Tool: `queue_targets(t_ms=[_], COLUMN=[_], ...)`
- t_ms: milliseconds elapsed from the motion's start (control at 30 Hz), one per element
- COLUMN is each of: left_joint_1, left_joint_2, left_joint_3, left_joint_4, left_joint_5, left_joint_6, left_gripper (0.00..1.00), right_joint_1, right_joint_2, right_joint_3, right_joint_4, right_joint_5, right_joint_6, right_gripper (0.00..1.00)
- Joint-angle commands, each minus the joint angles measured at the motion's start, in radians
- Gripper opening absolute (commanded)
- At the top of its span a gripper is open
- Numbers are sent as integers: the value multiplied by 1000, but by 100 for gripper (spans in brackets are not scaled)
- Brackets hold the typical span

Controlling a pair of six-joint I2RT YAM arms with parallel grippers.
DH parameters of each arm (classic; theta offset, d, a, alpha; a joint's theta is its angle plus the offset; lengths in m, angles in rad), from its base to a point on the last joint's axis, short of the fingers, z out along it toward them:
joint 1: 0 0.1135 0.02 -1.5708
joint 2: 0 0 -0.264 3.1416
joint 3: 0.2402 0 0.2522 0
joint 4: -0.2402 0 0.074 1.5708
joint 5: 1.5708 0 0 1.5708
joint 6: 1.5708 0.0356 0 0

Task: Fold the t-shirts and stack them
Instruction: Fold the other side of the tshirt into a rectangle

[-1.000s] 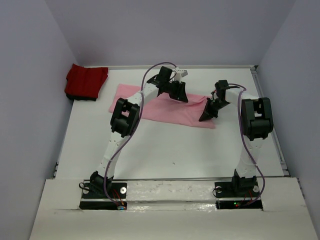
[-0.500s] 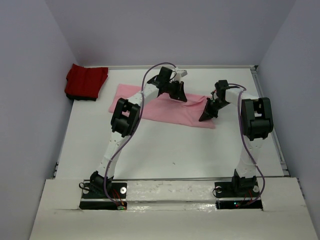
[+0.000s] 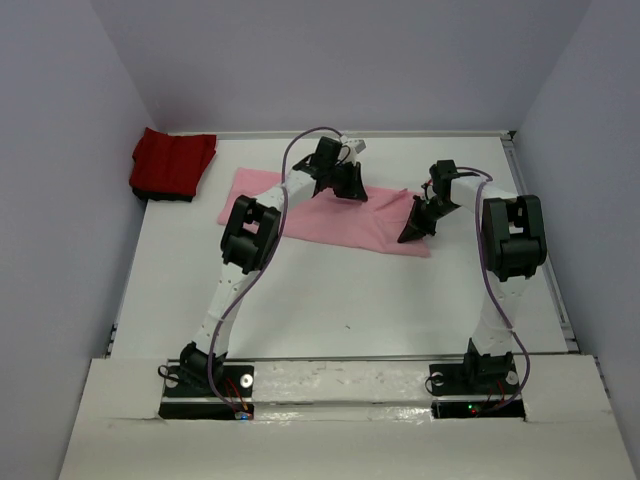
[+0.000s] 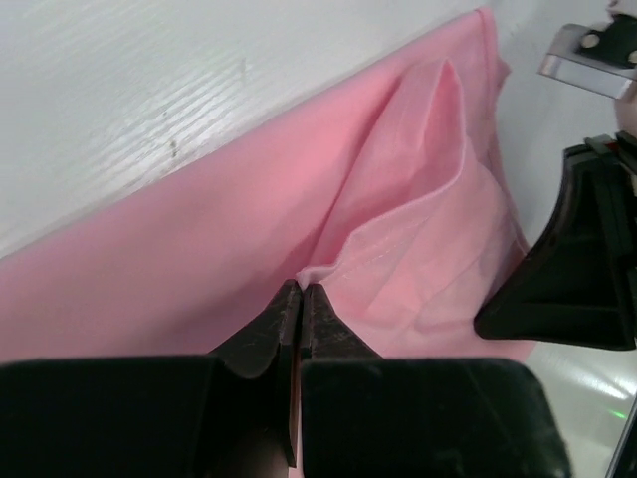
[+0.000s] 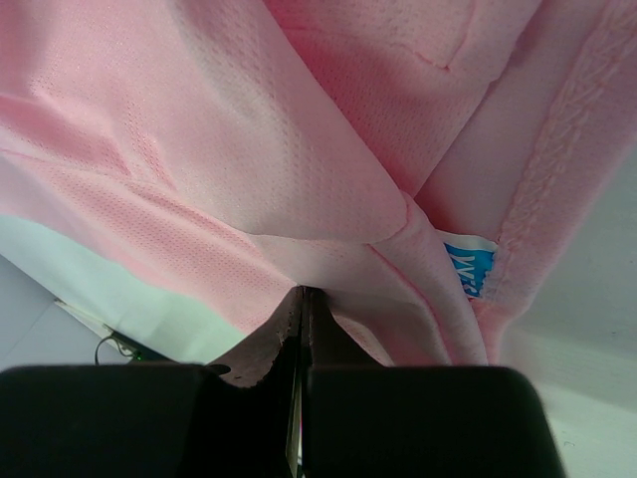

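Note:
The light pink t-shirt (image 3: 325, 223) lies as a long folded band across the far middle of the table. My left gripper (image 3: 352, 190) is at its far edge, shut on a pinch of the pink cloth (image 4: 398, 249); the fabric's edge pokes out between the tips (image 4: 301, 286). My right gripper (image 3: 412, 232) is at the shirt's right end, shut on a fold of the same shirt (image 5: 328, 169), with a blue label (image 5: 468, 267) beside it. The deep red t-shirt (image 3: 173, 163) lies folded at the far left corner.
Grey walls close in the white table (image 3: 350, 300) on the left, back and right. The right gripper's black body (image 4: 577, 269) shows close by in the left wrist view. Both arm bases (image 3: 205, 385) stand at the near edge.
My left gripper closed on the pink shirt's far edge and has moved slightly left and down. The right gripper has not moved.

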Motion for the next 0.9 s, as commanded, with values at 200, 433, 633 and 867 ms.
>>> queue_targets(t_ms=[200,433,633,867], left_joint_1=[33,36,36,36], left_joint_2=[-56,-62,-79,-180], left_joint_3=[-66,-70,-91,-148], left_joint_4=[36,38,68,142], left_joint_5=[-86,-102,-91,-163], left_joint_6=[-91,-99,-97,-91], left_gripper=[9,18,63,99], right_joint_1=[13,13,13,13], right_joint_2=[-7,-5,-4,-2], right_joint_3=[1,4,2,5], right_joint_4=[-31,-31,-30,-33], right_joint_5=[34,32,31,31], right_joint_6=[-20,-18,-20,-20], right_gripper=[0,0,0,0])
